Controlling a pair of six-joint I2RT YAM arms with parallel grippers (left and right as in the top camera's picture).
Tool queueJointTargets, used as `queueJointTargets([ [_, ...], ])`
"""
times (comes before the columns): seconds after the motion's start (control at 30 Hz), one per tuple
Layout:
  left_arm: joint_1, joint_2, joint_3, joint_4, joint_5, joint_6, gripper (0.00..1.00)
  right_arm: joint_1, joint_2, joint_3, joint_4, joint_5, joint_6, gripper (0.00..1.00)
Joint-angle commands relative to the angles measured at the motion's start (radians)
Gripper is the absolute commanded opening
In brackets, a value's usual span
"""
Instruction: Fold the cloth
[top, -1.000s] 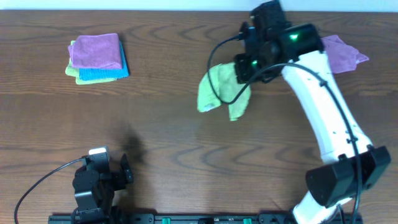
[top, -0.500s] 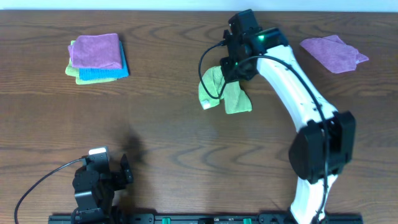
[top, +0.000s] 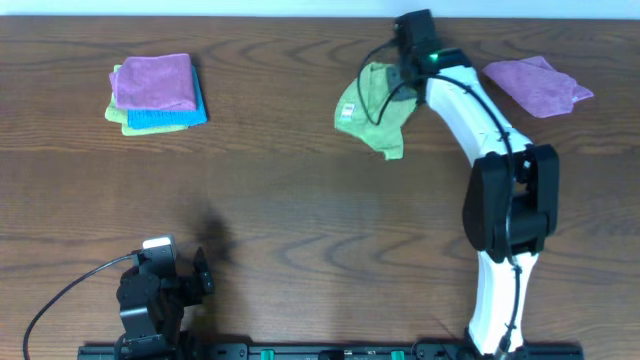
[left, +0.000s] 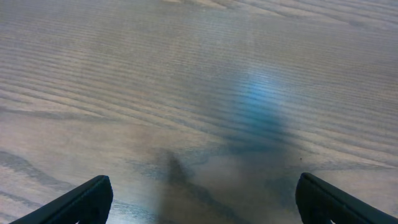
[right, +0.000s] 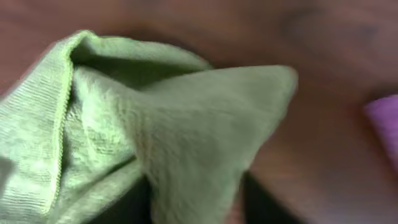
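The lime-green cloth (top: 372, 105) lies bunched and creased at the back of the table, right of centre. In the right wrist view the cloth (right: 155, 124) fills the left and middle as thick folds. My right gripper (top: 400, 75) reaches over its far right edge. A fold still hangs between the fingers of the right gripper (right: 198, 205), which stand apart, with a sliver of table beside the right finger. My left gripper (top: 205, 272) rests near the front left edge, far from the cloth. In its own view the left gripper (left: 205, 202) is wide open over bare wood.
A stack of folded cloths (top: 155, 92), purple on blue on green, sits at the back left. A loose purple cloth (top: 537, 85) lies at the back right, just right of my right arm; its edge (right: 385, 124) shows in the right wrist view.
My right arm has swung toward the back of the table, carrying the green cloth back and to the right. Its jaws have parted from a tight pinch. The left arm has not moved.
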Motion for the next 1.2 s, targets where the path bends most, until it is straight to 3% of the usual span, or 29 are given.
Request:
queueJointTargets([
  [0.0, -0.004, -0.006, -0.022, -0.012, -0.014, -0.001, 0.95, -0.023, 0.005, 0.001, 0.031, 0.138, 0.018, 0.82],
  [0.07, -0.004, -0.006, -0.022, -0.012, -0.014, -0.001, 0.95, -0.027, 0.004, 0.006, 0.025, 0.171, 0.030, 0.92],
  [0.33, -0.004, -0.006, -0.022, -0.012, -0.014, -0.001, 0.96, 0.041, -0.154, 0.037, -0.250, -0.073, 0.045, 0.88],
  [0.6, -0.004, -0.006, -0.022, -0.010, -0.014, -0.004, 0.95, 0.126, -0.241, 0.028, -0.454, -0.160, 0.033, 0.86],
  [0.97, -0.004, -0.006, -0.022, -0.010, -0.014, -0.004, 0.95, 0.137, -0.158, -0.216, -0.293, -0.232, 0.007, 0.82],
  [1.17, -0.004, -0.006, -0.022, -0.010, -0.014, -0.005, 0.95, 0.136, -0.104, -0.229, -0.301, -0.232, 0.007, 0.79],
])
